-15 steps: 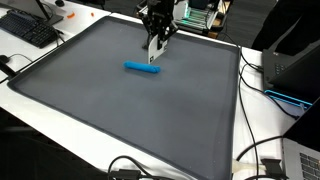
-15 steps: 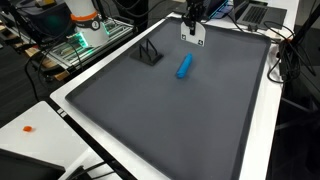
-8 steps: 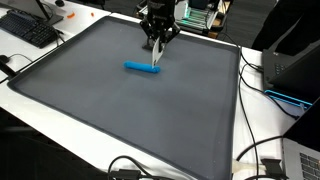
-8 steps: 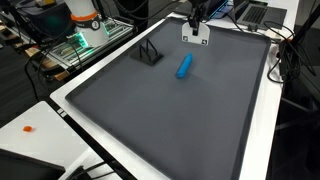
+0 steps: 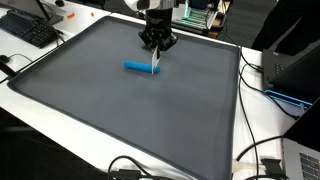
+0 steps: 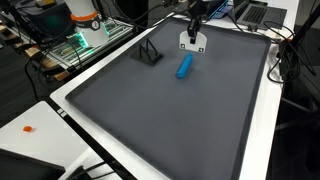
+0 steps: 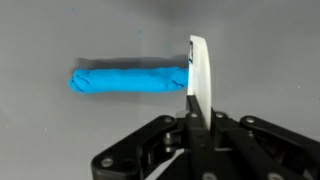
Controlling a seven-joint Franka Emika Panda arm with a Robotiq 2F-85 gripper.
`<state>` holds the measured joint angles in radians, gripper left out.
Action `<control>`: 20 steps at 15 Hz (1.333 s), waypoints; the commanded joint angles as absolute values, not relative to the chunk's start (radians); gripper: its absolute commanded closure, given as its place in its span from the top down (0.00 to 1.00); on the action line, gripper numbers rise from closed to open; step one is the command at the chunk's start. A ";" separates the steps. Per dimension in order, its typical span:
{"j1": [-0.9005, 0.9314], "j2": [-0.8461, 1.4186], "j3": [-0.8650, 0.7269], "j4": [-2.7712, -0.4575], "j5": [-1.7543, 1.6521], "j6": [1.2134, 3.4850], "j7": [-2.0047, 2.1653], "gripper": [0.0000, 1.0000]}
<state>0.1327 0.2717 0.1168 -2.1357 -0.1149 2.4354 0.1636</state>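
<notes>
Claw (image 5: 157, 41): clamped shut on your white card (image 7: 198, 68) | blue roll (image 7: 128, 79): flat on desk mat (image 5: 120, 115), end below card | risk: press hard and the thin card may twist in the grip, nudging the roll away.

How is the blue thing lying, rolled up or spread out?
Rolled up: the blue thing is a wrinkled tube on the grey mat.

Wrist view: the white strip (image 7: 197, 70) hides the right end of the blue roll (image 7: 128, 79); the fingers (image 7: 206, 127) are cut off by the lower edge. In both exterior views, the arm (image 5: 158, 8) is cut off at the top.
</notes>
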 commanded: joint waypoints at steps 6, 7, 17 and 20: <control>0.154 0.323 0.081 -2.116 -0.173 2.464 0.150 0.01; 0.156 0.327 0.077 -2.117 -0.182 2.470 0.153 0.01; 0.172 0.365 0.050 -2.132 -0.203 2.551 0.174 0.01; 0.168 0.371 0.049 -2.142 -0.183 2.563 0.171 0.01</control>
